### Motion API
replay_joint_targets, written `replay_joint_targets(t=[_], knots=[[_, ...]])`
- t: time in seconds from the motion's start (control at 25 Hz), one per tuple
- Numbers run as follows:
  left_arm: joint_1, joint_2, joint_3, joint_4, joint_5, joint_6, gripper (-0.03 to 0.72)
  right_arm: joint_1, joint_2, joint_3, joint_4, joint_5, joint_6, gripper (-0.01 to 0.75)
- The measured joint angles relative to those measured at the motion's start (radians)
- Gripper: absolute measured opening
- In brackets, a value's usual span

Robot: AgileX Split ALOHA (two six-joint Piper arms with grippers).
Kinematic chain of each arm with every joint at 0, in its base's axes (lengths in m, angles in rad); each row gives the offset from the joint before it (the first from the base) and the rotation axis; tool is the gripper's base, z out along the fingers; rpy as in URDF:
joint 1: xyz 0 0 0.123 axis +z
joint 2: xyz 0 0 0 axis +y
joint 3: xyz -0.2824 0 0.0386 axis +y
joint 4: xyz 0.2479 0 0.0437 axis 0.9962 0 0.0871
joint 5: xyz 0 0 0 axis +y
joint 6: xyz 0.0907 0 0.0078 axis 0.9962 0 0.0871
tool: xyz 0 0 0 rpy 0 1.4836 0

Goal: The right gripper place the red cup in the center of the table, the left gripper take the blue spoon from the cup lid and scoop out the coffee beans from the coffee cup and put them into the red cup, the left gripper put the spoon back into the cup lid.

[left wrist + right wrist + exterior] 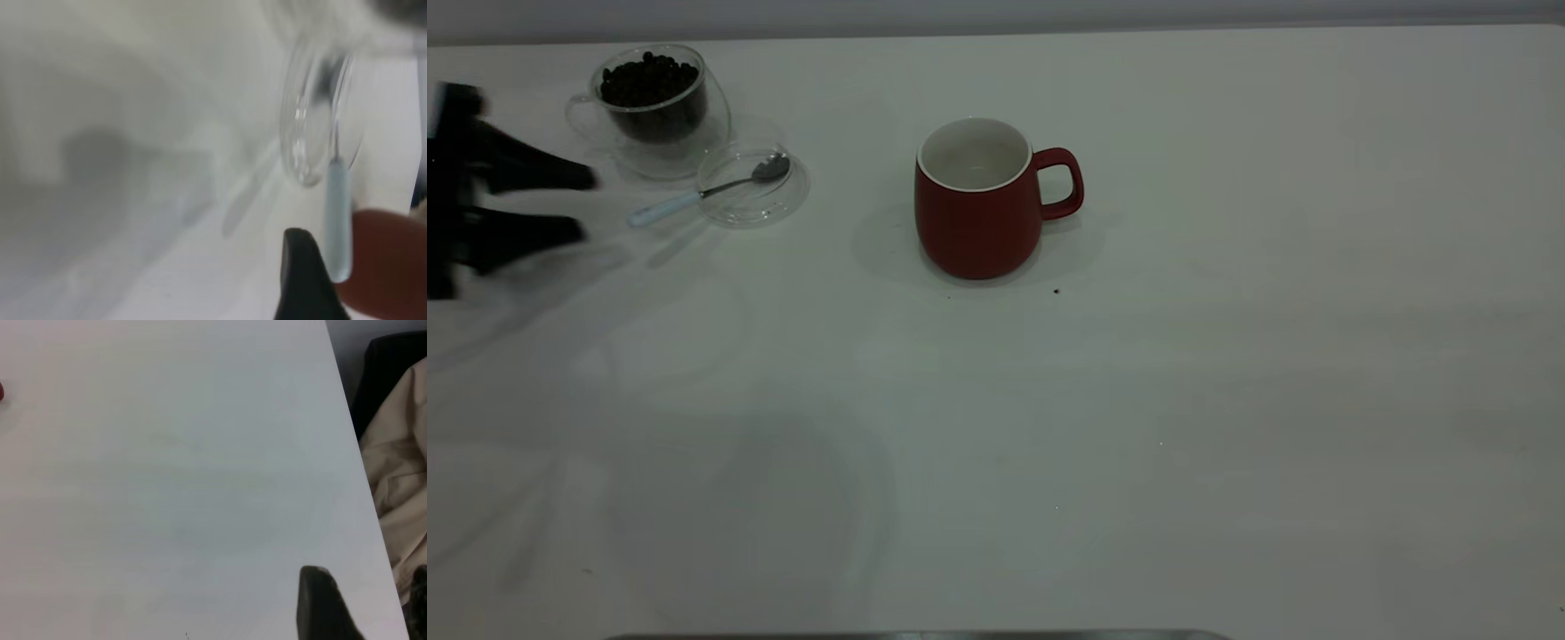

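dark red cup, white inside, loop handle

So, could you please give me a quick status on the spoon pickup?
Left claw open, nearing blue spoon. Spoon on cup lid, untouched. Red cup centered, empty. Right claw out of exterior view. Path clear.

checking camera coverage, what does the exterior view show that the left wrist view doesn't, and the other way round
Only the exterior view shows the whole red cup standing upright mid-table and the whole coffee cup holding coffee beans. Only the left wrist view gives a close look at one finger of the left hand right beside the handle's tip. Both show the open left hand, the blue spoon, the cup lid and the table.
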Motion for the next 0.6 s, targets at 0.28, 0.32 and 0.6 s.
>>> replay_joint_targets(t=[0.28, 0.32, 0.6], knots=[[0.165, -0.289, 0.004, -0.004, 0.245, -0.097, 0.487, 0.000, 0.000, 0.000, 0.000, 0.000, 0.000, 0.347], [0.171, -0.350, 0.004, -0.004, 0.270, -0.098, 0.487, 0.000, 0.000, 0.000, 0.000, 0.000, 0.000, 0.347], [0.141, -0.897, 0.005, 0.341, 0.131, -0.242, 0.479, 0.000, 0.000, 0.000, 0.000, 0.000, 0.000, 0.347]])
